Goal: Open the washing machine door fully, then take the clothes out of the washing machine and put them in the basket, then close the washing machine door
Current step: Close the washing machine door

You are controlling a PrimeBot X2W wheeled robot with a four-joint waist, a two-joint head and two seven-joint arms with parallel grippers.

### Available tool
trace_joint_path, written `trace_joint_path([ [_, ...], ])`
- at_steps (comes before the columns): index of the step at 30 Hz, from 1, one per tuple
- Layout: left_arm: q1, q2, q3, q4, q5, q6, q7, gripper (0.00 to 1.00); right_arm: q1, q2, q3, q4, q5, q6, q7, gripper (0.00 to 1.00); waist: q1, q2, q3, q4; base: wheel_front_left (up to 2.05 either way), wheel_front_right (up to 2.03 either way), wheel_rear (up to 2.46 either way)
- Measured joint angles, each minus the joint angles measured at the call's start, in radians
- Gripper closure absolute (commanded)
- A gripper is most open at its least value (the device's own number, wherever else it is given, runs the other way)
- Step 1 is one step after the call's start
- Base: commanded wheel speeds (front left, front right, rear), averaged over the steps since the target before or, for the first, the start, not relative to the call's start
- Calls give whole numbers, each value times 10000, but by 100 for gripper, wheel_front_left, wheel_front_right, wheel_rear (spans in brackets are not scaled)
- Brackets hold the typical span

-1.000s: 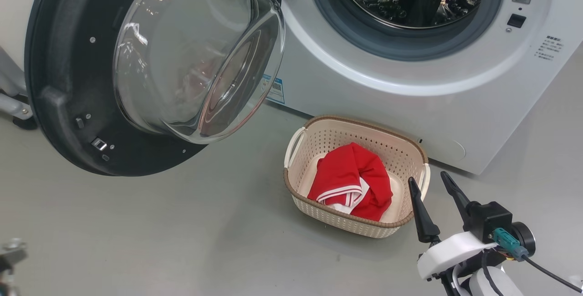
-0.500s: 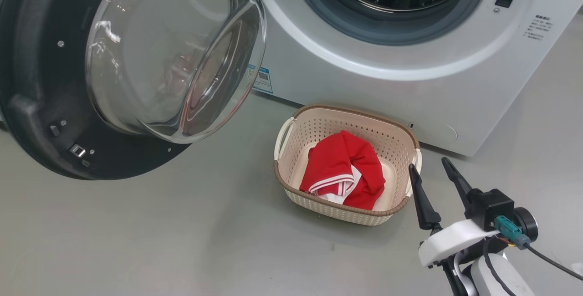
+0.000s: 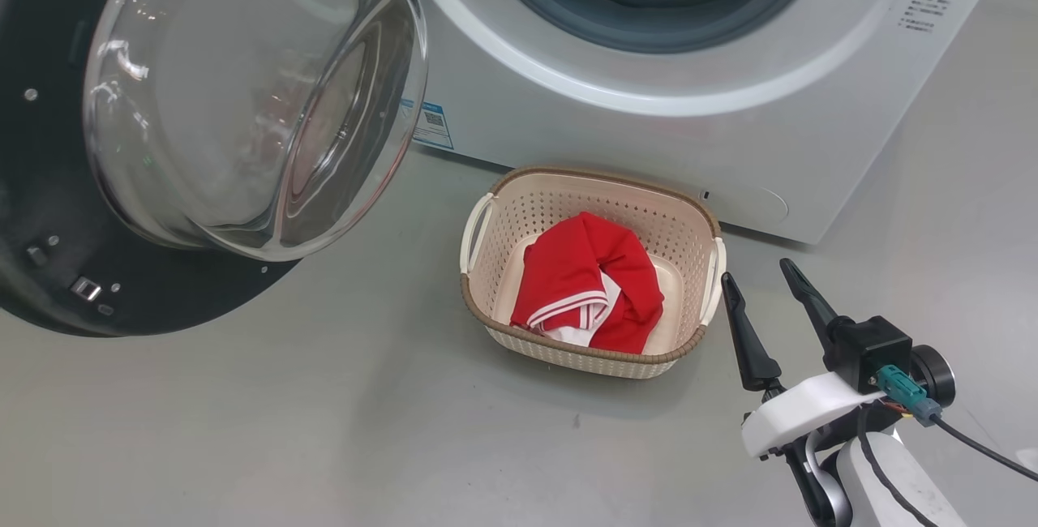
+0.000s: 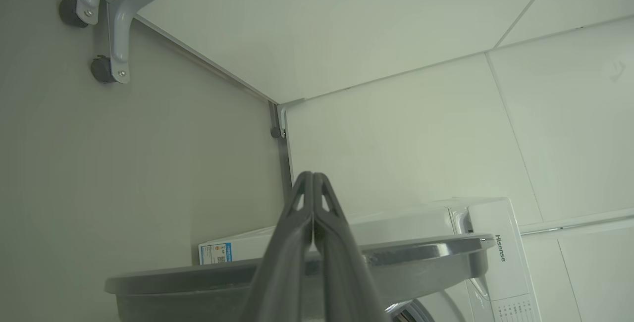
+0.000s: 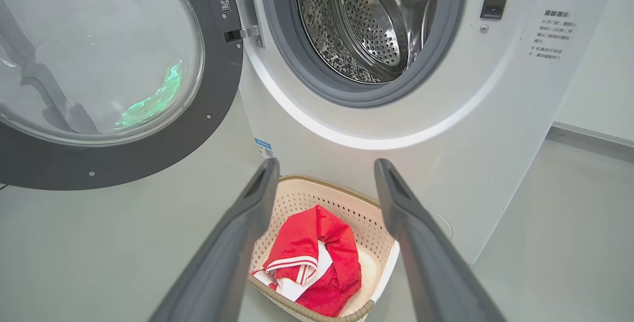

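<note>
Plain grey floor (image 3: pixel 243 430), white panelled walls (image 4: pixel 396 39)

The washing machine door (image 3: pixel 162 300) is cut off at left, its neighbouring printed text (image 3: pixel 924 8) illegible.

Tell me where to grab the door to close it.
Grip the door's black rim by the latch, opposite the hinge, coming from its left edge: the rim looks thin, while the glass bowl bulges too wide and smooth.

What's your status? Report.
Left end effector shut, right end effector open, both empty. Red garment in cream perforated basket. Glossy black round door open, path looks clear.
</note>
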Motion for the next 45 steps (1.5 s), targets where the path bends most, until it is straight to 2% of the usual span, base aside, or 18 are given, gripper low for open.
trace_joint_path([
  [12,-915,209,-744,909,-17,-21,1091,100,-12,-46,-52,-6,0,0,73,0,0,0,283,-297,0,0,0],
  [28,-1295,347,-1108,1749,-311,-830,2320,100,-32,-63,-54,33,0,0,73,0,0,0,302,-320,0,0,0],
  [32,-1302,359,-1135,1837,-662,-986,2675,100,-36,-67,-56,40,2,0,73,0,0,0,296,-307,0,0,0],
  [40,-1315,336,-1344,1781,-1262,-1425,3791,100,-43,-77,-84,52,2,-2,73,0,0,0,262,-313,0,0,0],
  [45,-1314,104,-1430,1584,-1728,-1613,4581,100,-58,-75,-100,52,4,-2,73,0,0,0,232,-343,0,0,0],
])
